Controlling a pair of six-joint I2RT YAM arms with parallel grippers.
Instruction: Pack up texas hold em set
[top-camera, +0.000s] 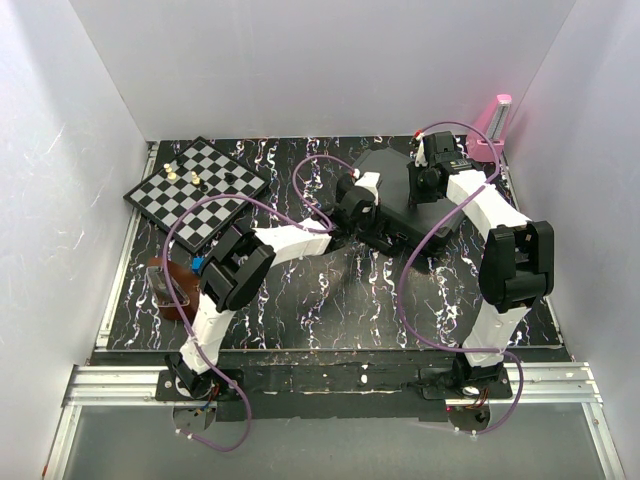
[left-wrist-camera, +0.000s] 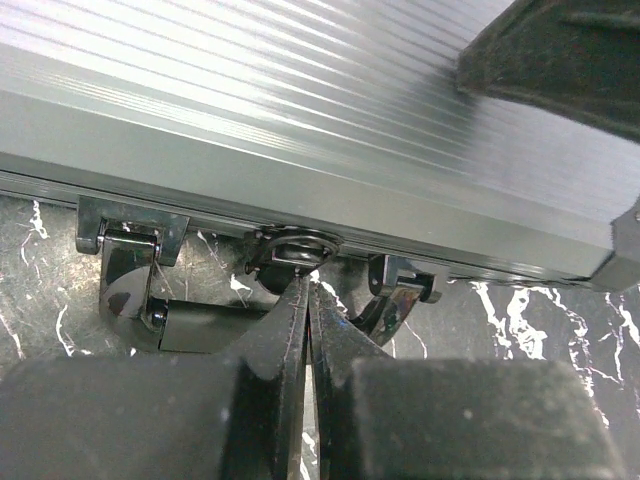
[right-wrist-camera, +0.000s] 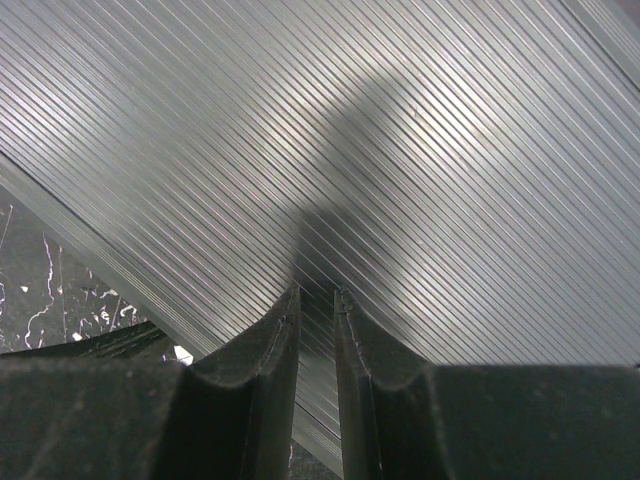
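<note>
The texas hold em set's black case (top-camera: 392, 178) lies shut at the back middle of the table, so its chips and cards are hidden. In the left wrist view its ribbed lid (left-wrist-camera: 300, 110) fills the top. Along its front side, a carrying handle hangs down from one hinge at the left and another hinge (left-wrist-camera: 402, 288) at the right. My left gripper (left-wrist-camera: 307, 288) is shut with nothing between its fingers, tips against a round fitting (left-wrist-camera: 298, 245) under the case's edge. My right gripper (right-wrist-camera: 316, 298) rests on the ribbed lid (right-wrist-camera: 420, 150), fingers a narrow gap apart and holding nothing.
A black-and-white chessboard (top-camera: 197, 190) with a few pieces lies at the back left. A brown object (top-camera: 172, 287) and a small blue-white block (top-camera: 197, 265) sit near the left edge. A pink stand (top-camera: 493, 130) is in the back right corner.
</note>
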